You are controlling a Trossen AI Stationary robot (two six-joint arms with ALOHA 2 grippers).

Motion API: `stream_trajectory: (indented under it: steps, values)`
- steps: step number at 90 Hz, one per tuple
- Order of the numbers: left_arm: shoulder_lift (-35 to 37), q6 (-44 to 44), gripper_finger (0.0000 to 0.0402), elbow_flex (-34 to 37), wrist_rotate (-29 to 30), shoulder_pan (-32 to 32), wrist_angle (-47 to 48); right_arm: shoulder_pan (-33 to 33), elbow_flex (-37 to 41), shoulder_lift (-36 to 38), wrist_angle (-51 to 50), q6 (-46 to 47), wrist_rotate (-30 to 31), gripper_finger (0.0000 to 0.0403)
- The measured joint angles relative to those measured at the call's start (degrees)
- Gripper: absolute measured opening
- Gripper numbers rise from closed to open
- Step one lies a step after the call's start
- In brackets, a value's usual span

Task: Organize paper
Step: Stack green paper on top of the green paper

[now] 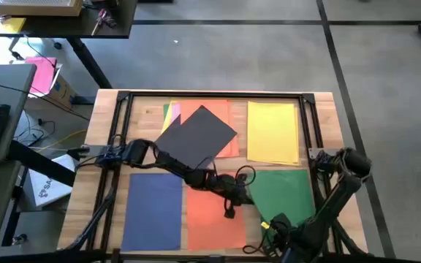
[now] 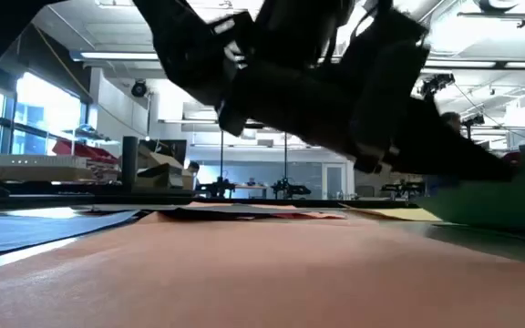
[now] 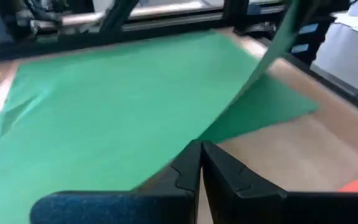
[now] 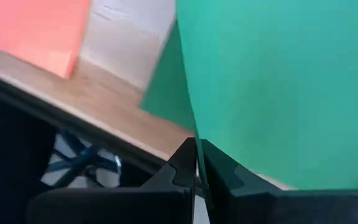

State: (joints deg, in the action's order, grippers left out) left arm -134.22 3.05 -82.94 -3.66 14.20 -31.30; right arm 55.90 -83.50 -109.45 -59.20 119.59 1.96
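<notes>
Item: green sheet [image 1: 287, 191], front right of the table [image 1: 326, 102], pinched on two edges.
Left gripper [image 3: 199, 163]: fingers closed on its inner edge, beside the orange sheet [image 1: 214, 215].
Right gripper [image 4: 197, 163]: closed on the near corner, which is lifted and curling.
Other paper: blue sheet [image 1: 152, 207], yellow sheet [image 1: 272, 130], dark grey sheet [image 1: 196, 136] lie flat.
Risk: if you pull the arms apart, the sheet probably tears or creases; a slack pinch lets it slip.

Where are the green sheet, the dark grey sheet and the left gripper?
green sheet [image 1: 283, 188]: high view, flat middle.
dark grey sheet [image 1: 196, 136]: high view, centre.
left gripper [image 3: 201, 148]: left wrist view, fingertips at the green sheet's edge.
</notes>
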Motion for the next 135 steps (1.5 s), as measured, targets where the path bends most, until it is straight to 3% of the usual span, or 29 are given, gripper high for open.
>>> stream_trajectory:
  steps: [13, 62, 99, 109, 135]
  values:
    - [-1.04, 0.06, 0.0000, -0.10, 2.48, -1.33, 0.15, 0.04, 0.00, -0.60, -0.26, 0.86, -1.10, 0.0000]
    - [-3.81, -1.01, 0.0000, -2.06, 2.86, -5.71, -3.10, 0.11, 0.00, -0.59, -1.74, 6.74, -0.15, 0.0000]
    - [0.68, 3.79, 0.0000, -2.13, 3.55, -3.53, 10.71, 0.17, -0.02, -0.81, -5.37, 7.61, 2.02, 0.0000]
    - [-1.18, 3.43, 0.0000, -2.07, 6.30, -4.06, 8.69, -0.06, -0.02, -0.81, -4.68, 7.65, 2.03, 0.0000]
    - [-3.87, -1.35, 0.0000, -2.18, 6.25, -5.16, 0.81, -0.59, -0.02, -0.81, -2.07, 8.05, -1.57, 0.0000]
